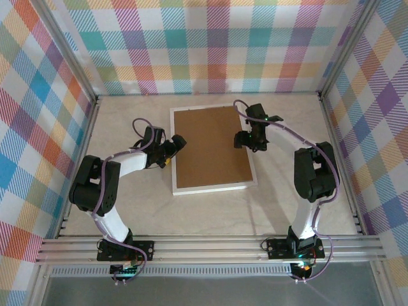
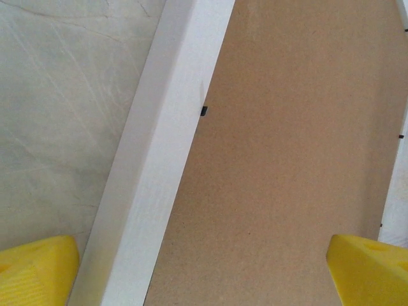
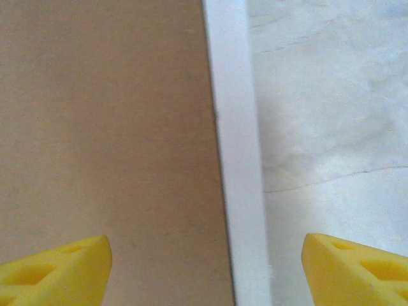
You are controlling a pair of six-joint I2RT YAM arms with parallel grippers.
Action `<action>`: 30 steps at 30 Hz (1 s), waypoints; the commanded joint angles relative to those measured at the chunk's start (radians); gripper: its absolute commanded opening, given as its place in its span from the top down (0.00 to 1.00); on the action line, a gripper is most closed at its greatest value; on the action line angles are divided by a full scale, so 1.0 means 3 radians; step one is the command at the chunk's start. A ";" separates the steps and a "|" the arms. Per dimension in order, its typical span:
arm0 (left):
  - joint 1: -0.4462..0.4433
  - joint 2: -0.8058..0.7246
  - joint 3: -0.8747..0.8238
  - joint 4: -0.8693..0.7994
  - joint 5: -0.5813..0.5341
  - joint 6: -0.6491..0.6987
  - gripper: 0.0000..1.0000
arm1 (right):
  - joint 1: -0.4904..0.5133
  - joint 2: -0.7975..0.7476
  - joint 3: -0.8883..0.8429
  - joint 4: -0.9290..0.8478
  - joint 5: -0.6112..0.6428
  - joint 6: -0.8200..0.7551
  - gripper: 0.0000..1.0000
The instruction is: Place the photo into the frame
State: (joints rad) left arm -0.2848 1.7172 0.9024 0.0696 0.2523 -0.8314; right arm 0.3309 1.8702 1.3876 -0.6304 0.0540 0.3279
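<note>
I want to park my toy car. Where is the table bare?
Bare table lies between the frame and the arm bases, and in a thinner strip between it and the back wall. The frame's sides are crowded: the left gripper and right gripper hang over them.

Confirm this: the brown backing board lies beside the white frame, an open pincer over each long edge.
Not beside: the top external view shows the backing board inside the frame. The left pincer and right pincer are indeed open, one over each long edge.
</note>
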 commanded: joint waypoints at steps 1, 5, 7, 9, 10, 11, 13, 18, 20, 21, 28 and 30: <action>0.0024 -0.0130 0.0107 -0.0171 -0.0030 0.0133 0.00 | -0.0078 -0.0089 -0.0025 -0.0163 0.0148 -0.0065 0.22; 0.0024 -0.0110 0.0093 -0.0159 0.0010 0.0118 0.00 | -0.0120 -0.0143 -0.0207 -0.0252 0.0276 -0.0096 0.22; 0.0021 -0.0099 0.0091 -0.0158 0.0027 0.0115 0.00 | -0.0136 -0.0173 -0.0309 -0.0290 0.0316 -0.0115 0.22; 0.0019 -0.0085 0.0093 -0.0157 0.0043 0.0119 0.00 | -0.0142 -0.0198 -0.0410 -0.0302 0.0307 -0.0129 0.22; 0.0018 -0.0075 0.0099 -0.0157 0.0051 0.0119 0.00 | -0.0142 -0.0209 -0.0450 -0.0301 0.0292 -0.0133 0.22; 0.0016 -0.0066 0.0102 -0.0157 0.0058 0.0113 0.00 | -0.0142 -0.0216 -0.0485 -0.0291 0.0257 -0.0137 0.22; 0.0009 -0.0037 0.0111 -0.0166 0.0068 0.0113 0.00 | -0.0144 -0.0222 -0.0532 -0.0251 0.0155 -0.0140 0.22; -0.0046 0.0027 0.0136 -0.0154 0.0078 0.0091 0.00 | -0.0128 -0.0211 -0.0580 -0.0123 -0.0195 -0.0116 0.22; -0.0082 0.0039 0.0132 -0.0131 0.0080 0.0071 0.00 | -0.0112 -0.0248 -0.0618 -0.0007 -0.0406 -0.0095 0.22; -0.0097 0.0051 0.0139 -0.0121 0.0077 0.0060 0.00 | -0.0099 -0.0265 -0.0639 0.0052 -0.0525 -0.0083 0.22; -0.0145 0.0068 0.0139 -0.0064 0.0097 -0.0002 0.00 | -0.0092 -0.0408 -0.0696 0.0193 -0.0661 -0.0032 0.20; -0.0145 0.0078 0.0148 -0.0065 0.0119 -0.0002 0.00 | -0.0113 -0.0438 -0.0716 0.0250 -0.0801 -0.0032 0.19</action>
State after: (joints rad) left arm -0.2977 1.7252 0.9207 0.0463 0.2279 -0.8192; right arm 0.2913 1.7802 1.1858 -0.6003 -0.0780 0.3065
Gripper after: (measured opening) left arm 0.997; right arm 0.807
